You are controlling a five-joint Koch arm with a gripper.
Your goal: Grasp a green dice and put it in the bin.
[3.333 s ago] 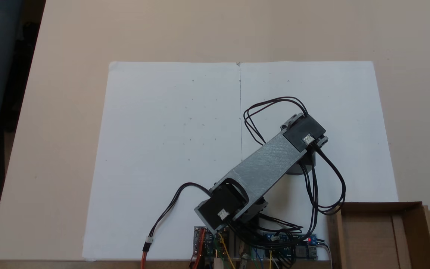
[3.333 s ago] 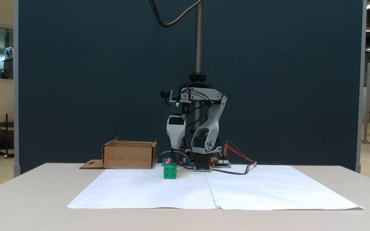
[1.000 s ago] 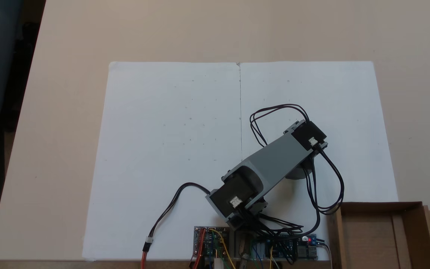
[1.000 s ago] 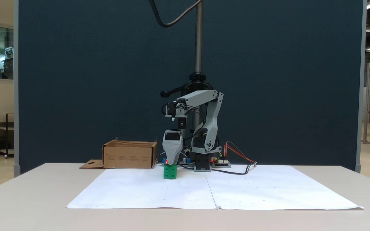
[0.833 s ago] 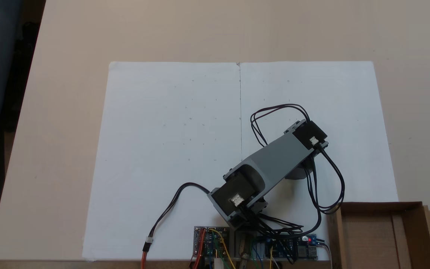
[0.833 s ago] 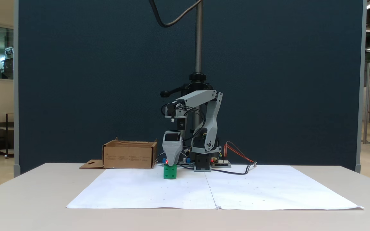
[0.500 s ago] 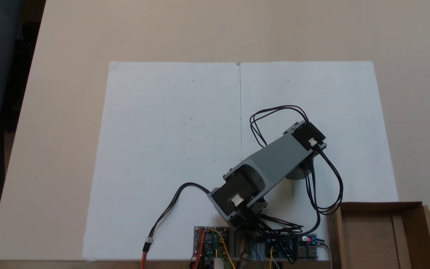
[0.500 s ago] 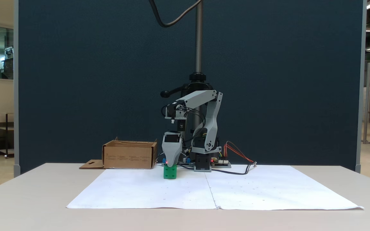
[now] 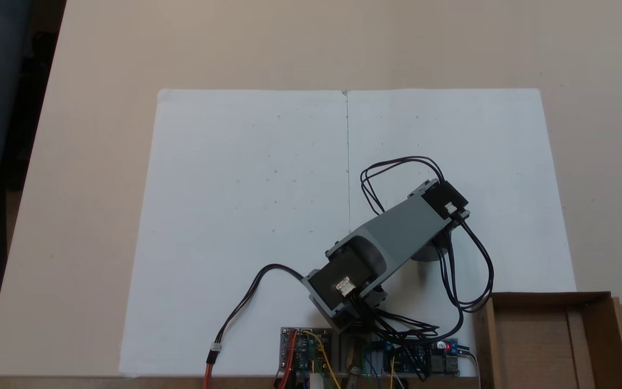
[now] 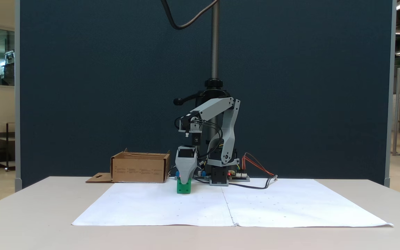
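Green dice (image 10: 184, 188) is seen upright on the white paper sheet (image 10: 227, 205), flat on one face, a pip side turned to the front camera; as a cube, no long axis is shown. Since 3.3 s ago the gripper (image 10: 185, 182) has been lowered from well above the dice, and its grey tip is now overlapping the dice's top edge. One jaw front is presented, so whether the jaws are spread or pinching cannot be told. Cardboard bin (image 10: 140, 168) is seen near the dice, apart from it; from above, the bin (image 9: 551, 341) is seen holding nothing, its flap with the hang-hole folded outward on the surface (image 9: 311, 43).
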